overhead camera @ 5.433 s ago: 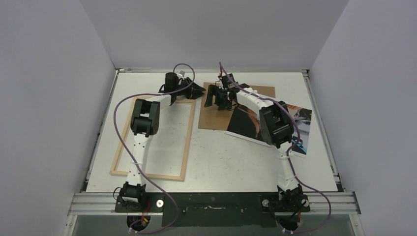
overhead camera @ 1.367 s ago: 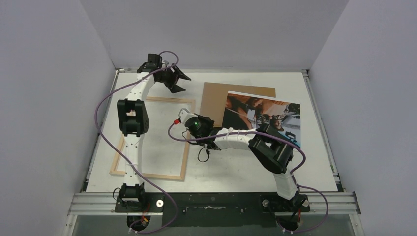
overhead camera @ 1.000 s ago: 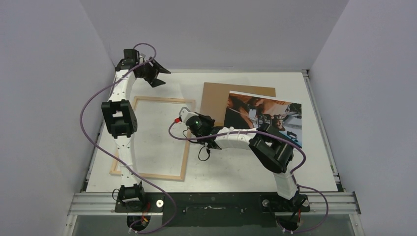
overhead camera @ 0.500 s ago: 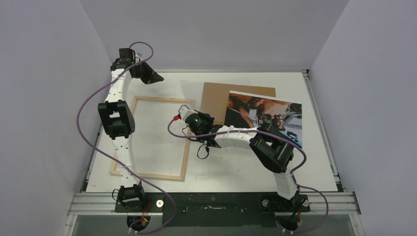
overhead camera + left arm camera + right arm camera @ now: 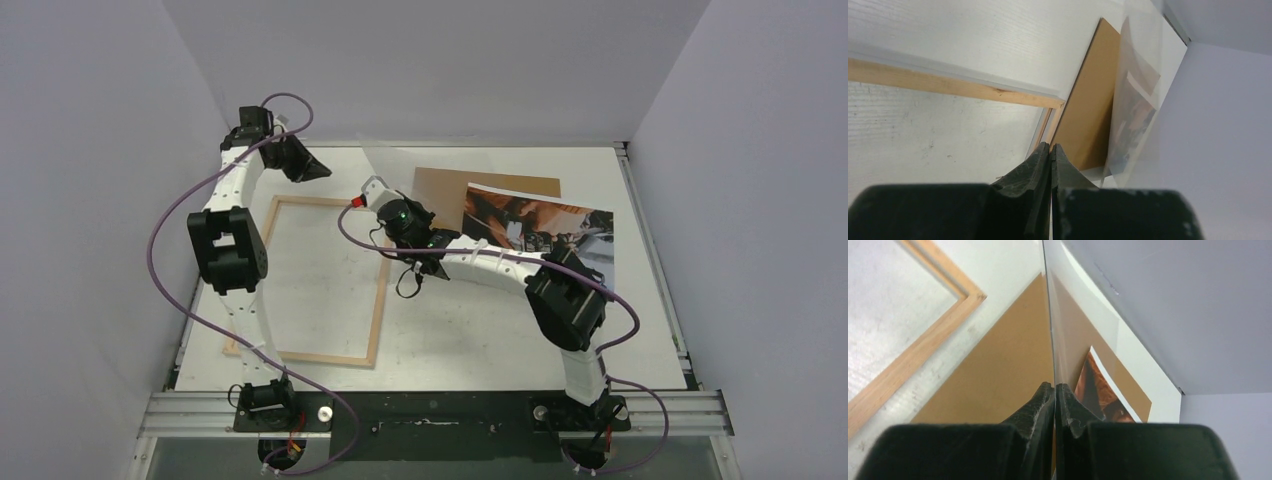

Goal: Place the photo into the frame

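Observation:
The photo (image 5: pixel 545 225) lies at the back right, partly over a brown backing board (image 5: pixel 440 185). The pale-wood frame (image 5: pixel 300 356) lies flat on the left. My right gripper (image 5: pixel 432 240) hovers by the frame's far right corner, shut on the lower edge of a clear sheet (image 5: pixel 1048 315) that stands upright and edge-on. The photo (image 5: pixel 1098 390) shows just right of those jaws. My left gripper (image 5: pixel 318 170) is raised at the far left corner, shut on nothing. Its own view (image 5: pixel 1052 146) shows the frame rail (image 5: pixel 948 86), the board (image 5: pixel 1093 110) and the clear sheet (image 5: pixel 1140 95).
Grey walls close in the white table on the left, back and right. A metal rail (image 5: pixel 440 405) with both arm bases runs along the near edge. Purple cables loop beside each arm.
My left gripper has gone from open to shut and moved well left and up toward the far left corner. My right gripper has moved toward the back with the clear sheet, tilting it upright.

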`<state>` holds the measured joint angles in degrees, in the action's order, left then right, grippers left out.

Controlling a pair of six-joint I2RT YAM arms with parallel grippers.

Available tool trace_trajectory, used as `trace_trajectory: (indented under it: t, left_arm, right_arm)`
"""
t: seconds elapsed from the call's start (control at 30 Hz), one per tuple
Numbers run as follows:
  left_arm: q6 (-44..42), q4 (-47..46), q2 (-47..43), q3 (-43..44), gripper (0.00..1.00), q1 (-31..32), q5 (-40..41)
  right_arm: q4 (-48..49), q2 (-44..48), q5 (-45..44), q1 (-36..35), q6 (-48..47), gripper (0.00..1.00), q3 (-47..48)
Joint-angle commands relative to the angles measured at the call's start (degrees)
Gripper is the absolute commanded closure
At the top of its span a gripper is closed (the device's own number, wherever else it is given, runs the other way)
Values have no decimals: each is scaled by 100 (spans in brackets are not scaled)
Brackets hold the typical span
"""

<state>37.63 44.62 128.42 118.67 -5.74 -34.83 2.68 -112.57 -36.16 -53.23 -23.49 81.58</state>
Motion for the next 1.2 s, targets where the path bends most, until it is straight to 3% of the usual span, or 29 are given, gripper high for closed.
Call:
trace_trajectory:
  t: [0.0,0.17,0.3,0.67,1.17]
  left_arm:
    - [-65,-482,-528,-399,100,-15,16]
    - [-46,-747,-714,-820,70,-9,-41]
    - [-116,-770,-804,-935,56,-13,-9]
    - [-455,-481,-939,-356,55,-471,392]
    - [-1647,-234,-1347,552,50,-726,634]
  right_arm:
    - [24,604,60,104,318,100,579]
    - [-48,709,183,194,590,100,1004]
    - [-89,742,186,194,690,100,1345]
    - [-82,887,492,234,1002,100,2327]
    - [-2114,746,2635,886,1432,100,3978]
